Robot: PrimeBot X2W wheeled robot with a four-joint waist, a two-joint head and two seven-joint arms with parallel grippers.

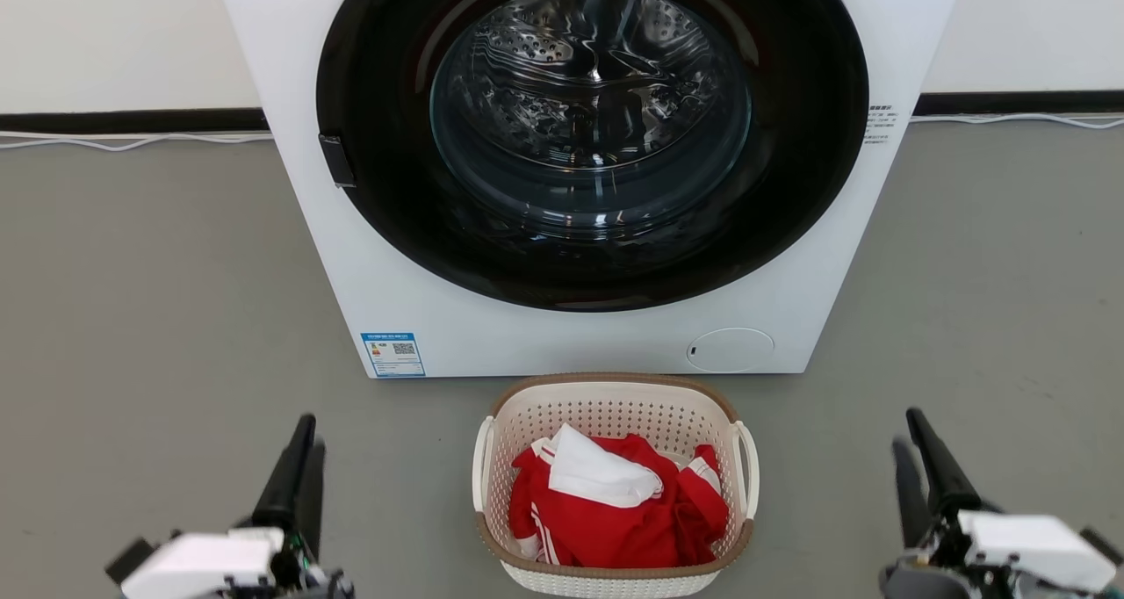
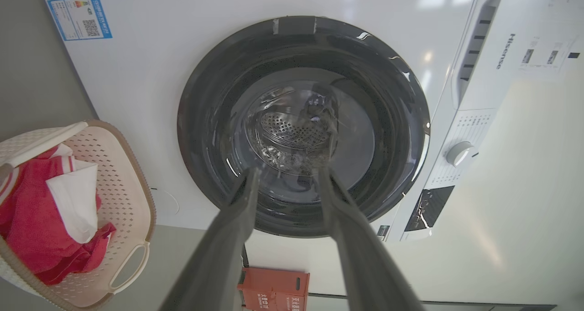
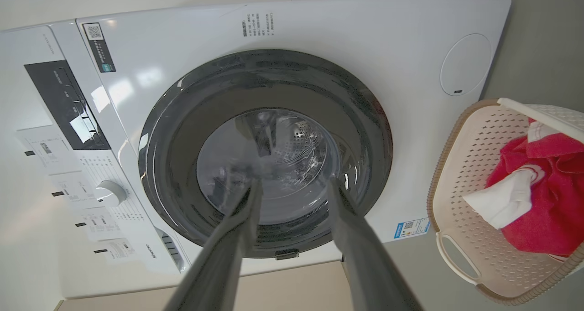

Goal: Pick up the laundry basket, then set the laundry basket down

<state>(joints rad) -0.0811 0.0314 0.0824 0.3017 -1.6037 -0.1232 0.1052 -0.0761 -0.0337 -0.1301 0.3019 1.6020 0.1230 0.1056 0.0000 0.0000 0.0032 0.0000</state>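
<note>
The laundry basket (image 1: 615, 406), small, cream-white and perforated with a brown rim, sits on the grey floor right in front of the washing machine. It holds red and white clothes (image 1: 615, 502). White loop handles stand on its left (image 1: 481, 463) and right (image 1: 749, 467) sides. My left gripper (image 1: 306, 436) is open at the lower left, well apart from the basket. At the lower right my right gripper (image 1: 909, 428) is open too, equally clear of it. The basket (image 2: 123, 174) lies left in the left wrist view, and the basket (image 3: 461, 165) lies right in the right wrist view.
A white front-loading washing machine (image 1: 395, 256) with a closed dark round door (image 1: 593, 133) stands just behind the basket. White cables (image 1: 132, 140) run along the wall's base. Open grey floor lies to both sides. An orange box (image 2: 273, 288) appears in the left wrist view.
</note>
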